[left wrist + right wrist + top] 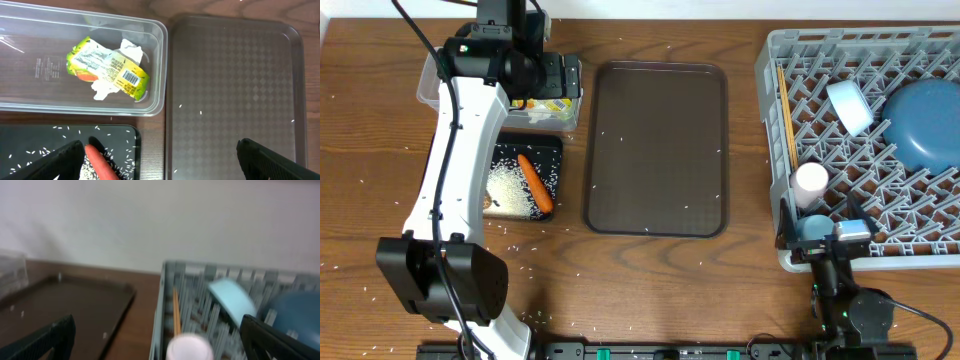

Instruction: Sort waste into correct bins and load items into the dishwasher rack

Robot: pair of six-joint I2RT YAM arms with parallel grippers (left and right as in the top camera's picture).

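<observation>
My left gripper (165,167) hangs open over the gap between the black tray (30,137) and the brown tray, holding nothing. The clear tub (155,65) holds the yellow-green wrapper (107,67) and the white tissue (131,49). Rice (510,183) and the orange carrot (536,184) lie in the black tray. The grey rack (772,140) carries the large blue bowl (925,125), the small light-blue bowl (850,108), the pink cup (811,180), the light-blue cup (810,226) and the chopsticks (785,120). My right gripper (835,245) is open at the rack's near edge, empty.
The brown serving tray (655,150) lies mid-table with a few rice grains on it. Loose grains dot the wooden table (650,280) around the black tray. My left arm (450,180) crosses over the clear tub and part of the black tray.
</observation>
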